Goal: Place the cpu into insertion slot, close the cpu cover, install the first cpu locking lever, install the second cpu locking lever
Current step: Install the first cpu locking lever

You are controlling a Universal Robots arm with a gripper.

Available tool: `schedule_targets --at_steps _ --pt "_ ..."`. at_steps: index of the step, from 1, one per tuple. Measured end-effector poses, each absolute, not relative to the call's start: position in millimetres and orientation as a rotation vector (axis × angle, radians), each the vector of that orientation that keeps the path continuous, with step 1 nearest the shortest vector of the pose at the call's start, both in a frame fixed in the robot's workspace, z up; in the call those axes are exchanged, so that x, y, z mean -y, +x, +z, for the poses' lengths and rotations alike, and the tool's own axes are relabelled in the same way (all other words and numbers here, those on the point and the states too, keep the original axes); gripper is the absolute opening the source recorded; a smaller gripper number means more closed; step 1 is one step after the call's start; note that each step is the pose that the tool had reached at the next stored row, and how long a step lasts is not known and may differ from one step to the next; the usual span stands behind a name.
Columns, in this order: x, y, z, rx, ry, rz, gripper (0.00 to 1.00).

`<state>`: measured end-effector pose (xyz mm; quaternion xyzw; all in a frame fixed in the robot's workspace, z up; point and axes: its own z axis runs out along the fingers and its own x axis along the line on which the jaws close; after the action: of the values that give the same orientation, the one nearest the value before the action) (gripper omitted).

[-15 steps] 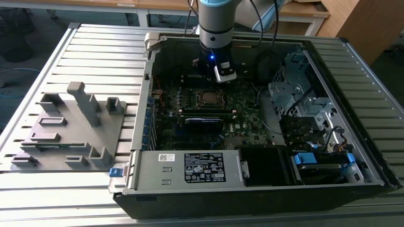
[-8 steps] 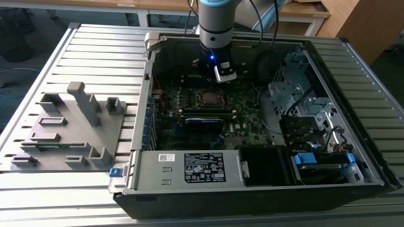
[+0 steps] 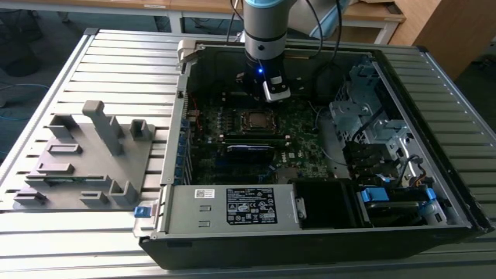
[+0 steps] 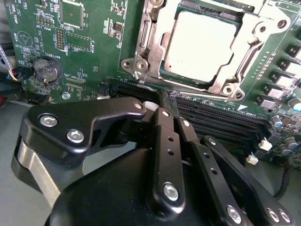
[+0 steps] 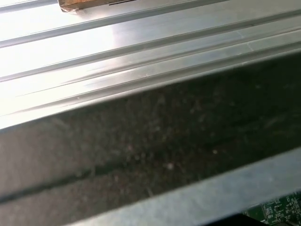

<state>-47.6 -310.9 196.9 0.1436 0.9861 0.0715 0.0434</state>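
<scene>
Chip (image 4: 200,44) sits seated in the socket (image 4: 141,44), with the cover (image 4: 244,52) down over its edges, so locking the levers seems the step in hand. Gripper (image 4: 163,96), clenched on nothing, hangs at the chip's one o'clock in the exterior view. The next move likely calls for a steady, narrow press.

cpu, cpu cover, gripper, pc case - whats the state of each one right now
cpu: seated, metal face up
cpu cover: down flat, framing the cpu
gripper: shut, tips at the cover's edge
computer case: lying flat, side open
</scene>
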Motion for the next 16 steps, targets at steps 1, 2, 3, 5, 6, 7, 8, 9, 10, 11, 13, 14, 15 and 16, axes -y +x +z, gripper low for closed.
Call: schedule_targets --at_steps 1,2,3,5,6,7,8,9,10,11,13,14,15,16 --pt "310.9 -47.6 196.7 -3.015 0.439 0.215 0.10" --pt "311.0 -47.6 196.6 -3.015 0.439 0.211 0.10" --pt "311.0 -47.5 196.4 -3.015 0.438 0.208 0.10" --pt "311.0 -47.5 196.4 -3.015 0.438 0.206 0.10" --pt "311.0 -47.6 196.4 -3.015 0.438 0.206 0.10" --pt "311.0 -47.6 196.4 -3.014 0.438 0.206 0.10" --pt "311.0 -47.6 196.4 -3.014 0.438 0.206 0.10" --pt "310.9 -47.6 196.7 -3.015 0.438 0.205 0.10" --pt "310.9 -47.5 197.4 -3.014 0.438 0.205 0.10" --pt "310.9 -47.5 198.4 -3.014 0.438 0.205 0.10" --pt "310.7 -47.7 200.0 -3.014 0.438 0.205 0.10" --pt "310.5 -47.8 200.0 -3.013 0.438 0.204 0.10" --pt "310.0 -48.0 200.0 -3.013 0.438 0.200 0.10" --pt "309.0 -48.2 200.0 -3.012 0.437 0.196 0.10"
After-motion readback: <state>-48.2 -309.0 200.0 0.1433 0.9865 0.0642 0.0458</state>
